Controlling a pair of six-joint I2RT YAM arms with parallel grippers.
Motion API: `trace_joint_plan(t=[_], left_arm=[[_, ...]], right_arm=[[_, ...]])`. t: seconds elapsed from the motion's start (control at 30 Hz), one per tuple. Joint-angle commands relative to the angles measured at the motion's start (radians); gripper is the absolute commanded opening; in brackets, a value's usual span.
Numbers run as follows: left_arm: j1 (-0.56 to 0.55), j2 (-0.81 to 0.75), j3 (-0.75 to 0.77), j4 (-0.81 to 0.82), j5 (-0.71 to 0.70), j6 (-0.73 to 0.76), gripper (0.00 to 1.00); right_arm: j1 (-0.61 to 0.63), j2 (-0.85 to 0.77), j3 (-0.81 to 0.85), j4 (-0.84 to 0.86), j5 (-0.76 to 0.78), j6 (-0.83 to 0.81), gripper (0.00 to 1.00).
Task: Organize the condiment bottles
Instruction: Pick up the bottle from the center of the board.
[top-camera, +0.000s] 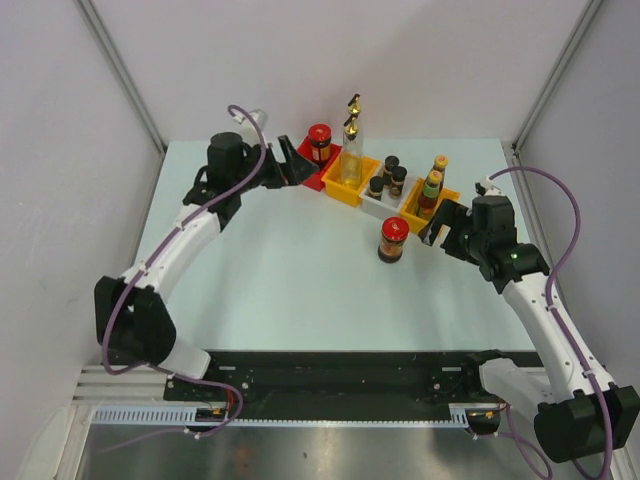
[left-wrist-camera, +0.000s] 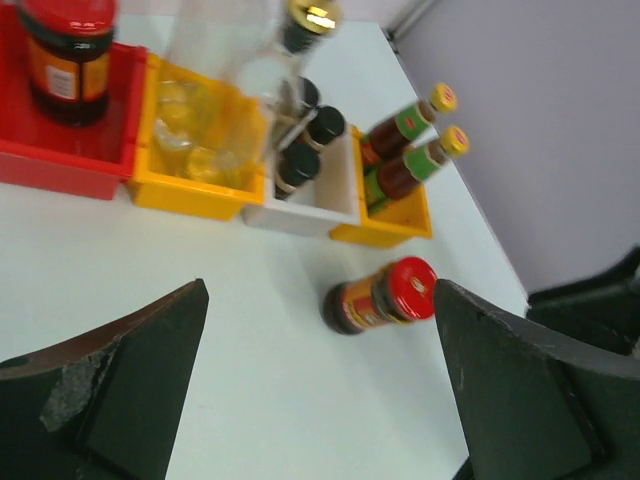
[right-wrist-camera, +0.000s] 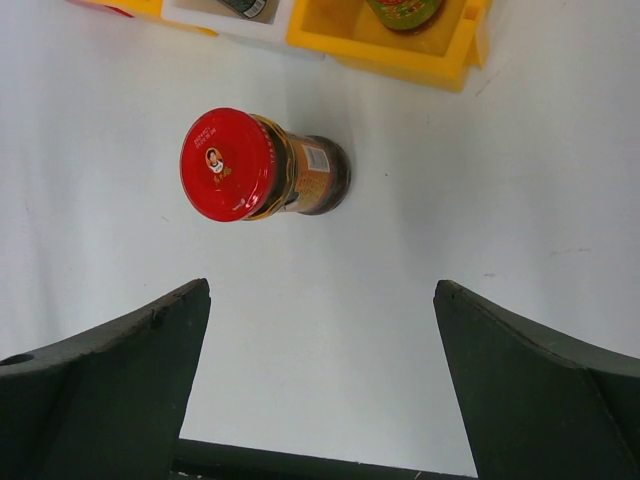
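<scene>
In the top view, the left gripper (top-camera: 292, 160) is found wide open and empty at the upper left, beside the red bin (top-camera: 316, 181), in which the binned jar (top-camera: 319, 143) is seated. Further right, two tall glass bottles (top-camera: 351, 140) are housed in a yellow bin (top-camera: 345, 192), black-capped shakers (top-camera: 391, 175) in a white bin (top-camera: 385, 207), and sauce bottles (top-camera: 433, 185) in an orange bin (top-camera: 443, 194). The loose jar (top-camera: 393, 240), red-lidded, is left upright on the counter (top-camera: 300, 280) at centre frame, in front of the bins. The right gripper (top-camera: 437, 228) is held wide open and empty just right of it. The loose jar is judged rigid, smooth, fairly heavy and breakable. A hold across the labelled body, below the lid, is advised.
</scene>
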Motion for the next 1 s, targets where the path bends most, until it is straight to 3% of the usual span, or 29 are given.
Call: trace_joint_plan(t=[0.0,0.3,0.5,0.97], left_arm=[[-0.115,-0.100,-0.025,-0.112,-0.163,0.150,1.00],[-0.364,-0.080,-0.095,-0.025,-0.213,0.199,1.00],[-0.501,-0.014,-0.101,0.058,-0.301,0.257,0.99],[-0.636,0.328,0.168,0.010,-0.479,0.349,1.00]], right_arm=[[-0.005,-0.021,0.006,-0.007,0.019,0.000,0.99],[-0.006,-0.012,0.006,0.001,0.025,-0.006,1.00],[-0.006,-0.021,0.006,-0.028,0.114,-0.020,1.00],[-0.068,-0.053,0.006,-0.083,0.162,-0.031,0.99]])
